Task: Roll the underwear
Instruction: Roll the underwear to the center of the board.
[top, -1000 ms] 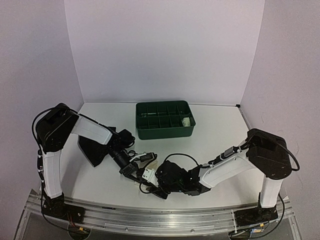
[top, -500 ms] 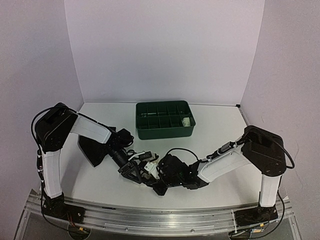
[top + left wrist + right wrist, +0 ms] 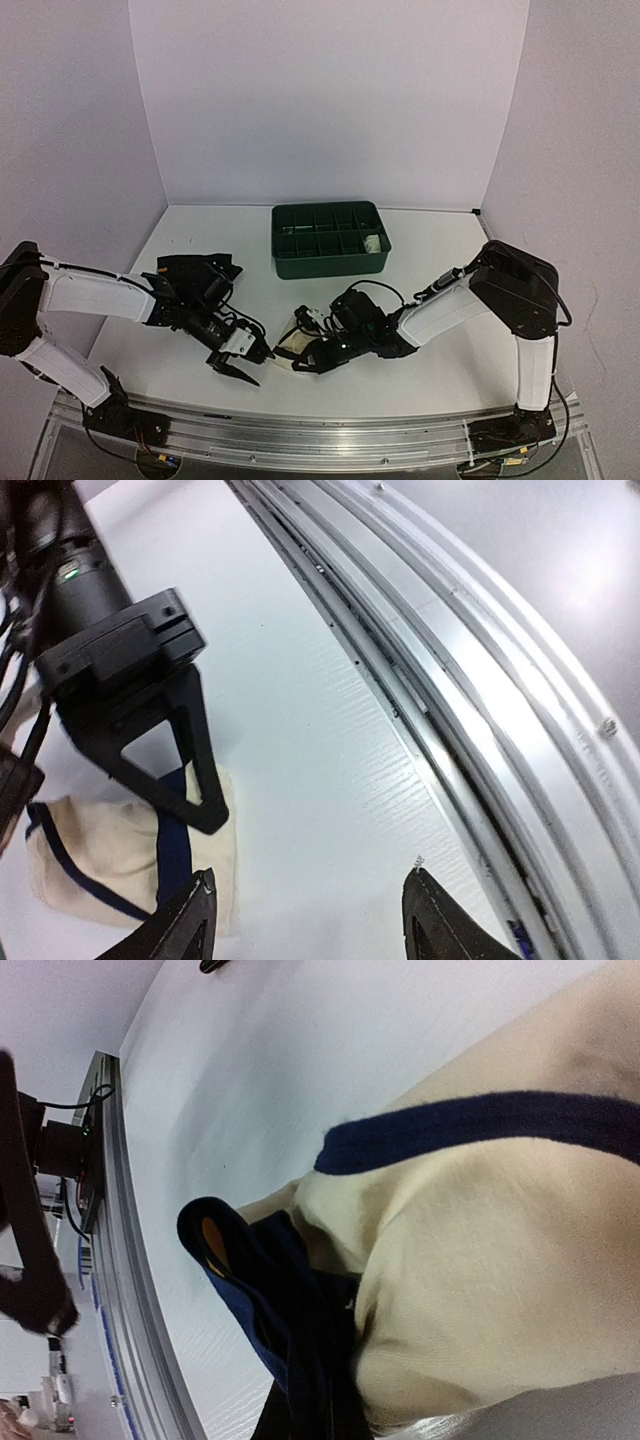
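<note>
- Top view, count them off: two arms, two tools, one dark green tray (image 3: 300, 262) and three pieces of underwear on the white counter (image 3: 440, 250).
- Piece one: the cream underwear (image 3: 290, 344) sits near the front, about mid-counter. The right tool (image 3: 306, 352) is clamped tight on it.
- Piece two: the black underwear (image 3: 195, 275) lies loose on the left, well apart from the tray.
- Piece three: the pale underwear roll (image 3: 373, 243) is tucked into a compartment at the tray's right end.
- The left tool (image 3: 243, 368) hangs just left of the cream piece, fingers apart, gripping nothing.
- Big change from a second ago! The left arm stood tall then, its tool shut and close beside the right tool. Now that arm is low and swung out left, and its tool is spread.
- The right tool was apart back then, and now it's closed on the cloth. The black piece was half covered by the left arm and is still partly covered now.
- Left wrist view: its own two fingertips stand apart over bare counter. One cream piece with dark blue edging lies just beyond, the right tool's black finger pressed on it. One metal rail (image 3: 480, 680) runs along the counter's edge.
- Right wrist view: one cream piece fills the frame, bunched up, a navy band across it and a navy fold beneath.
</note>
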